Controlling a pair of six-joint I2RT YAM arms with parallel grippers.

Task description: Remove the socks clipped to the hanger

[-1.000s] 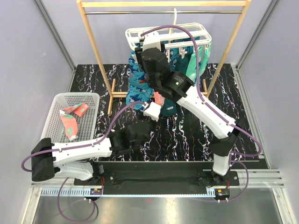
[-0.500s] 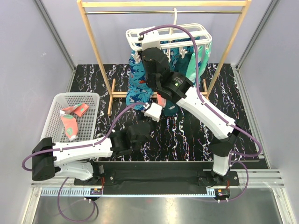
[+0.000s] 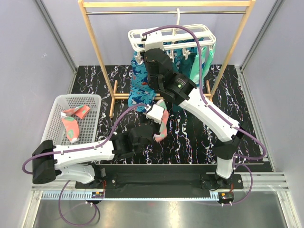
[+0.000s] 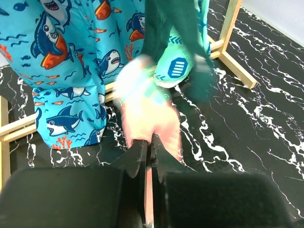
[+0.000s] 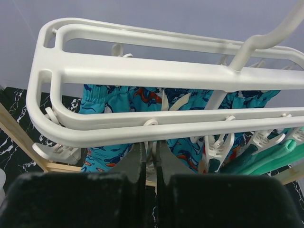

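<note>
From above, the hanger (image 3: 137,42) hangs on the wooden stand (image 3: 97,52), blue shorts and teal socks (image 3: 137,85) clipped beneath. Left wrist: the left claw (image 4: 148,145) pinches a coral-pink sock (image 4: 152,118) (blurred) above the counter (image 4: 247,142). Right wrist: the right claw (image 5: 151,154), pressed nearly together, grips a peg (image 5: 151,123) under the hanger's rail.
</note>
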